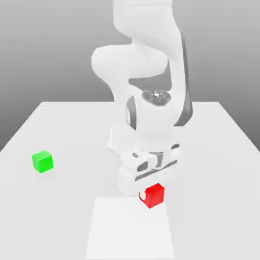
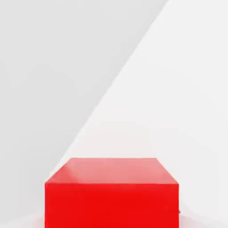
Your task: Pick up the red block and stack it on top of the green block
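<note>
Presently the gripper [image 1: 148,189] is sitting low over the red block [image 1: 153,195], grasp state impossible to tell; misalignment risking nudging it, green block [image 1: 42,161] lying well apart.

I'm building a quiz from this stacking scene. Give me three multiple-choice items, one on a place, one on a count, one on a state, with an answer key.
1. In the exterior view, where does the small glossy green cube sit relative to the small glossy red cube?
A. Far toward the exterior view's left
B. On top of it
C. Touching its right side

2. How many cubes are on the white table?
A. One
B. Two
C. Four

3. What is the green cube's state?
A. Held in the air
B. Under the red cube
C. Resting alone on the table

Answers: 1 A, bare table lies between the two; 2 B, one green and one red; 3 C, it sits on the table while the gripper is down at the red cube.
</note>
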`<action>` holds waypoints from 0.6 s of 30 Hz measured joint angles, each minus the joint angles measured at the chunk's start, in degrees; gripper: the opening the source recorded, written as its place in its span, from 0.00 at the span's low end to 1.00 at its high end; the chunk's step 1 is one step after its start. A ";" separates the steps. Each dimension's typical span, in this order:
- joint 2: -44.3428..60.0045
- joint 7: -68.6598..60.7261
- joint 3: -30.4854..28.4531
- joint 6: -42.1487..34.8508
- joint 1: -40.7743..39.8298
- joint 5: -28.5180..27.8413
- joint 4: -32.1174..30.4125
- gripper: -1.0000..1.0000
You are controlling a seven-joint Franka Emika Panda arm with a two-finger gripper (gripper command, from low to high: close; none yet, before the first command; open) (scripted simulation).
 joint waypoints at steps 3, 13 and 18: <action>-5.63 0.08 0.10 -4.85 -0.12 -0.09 -0.78 0.00; -18.45 2.02 -6.36 -16.44 -11.65 -4.23 -1.56 0.00; -20.73 4.07 -13.00 -18.97 -23.29 -8.47 -0.94 0.00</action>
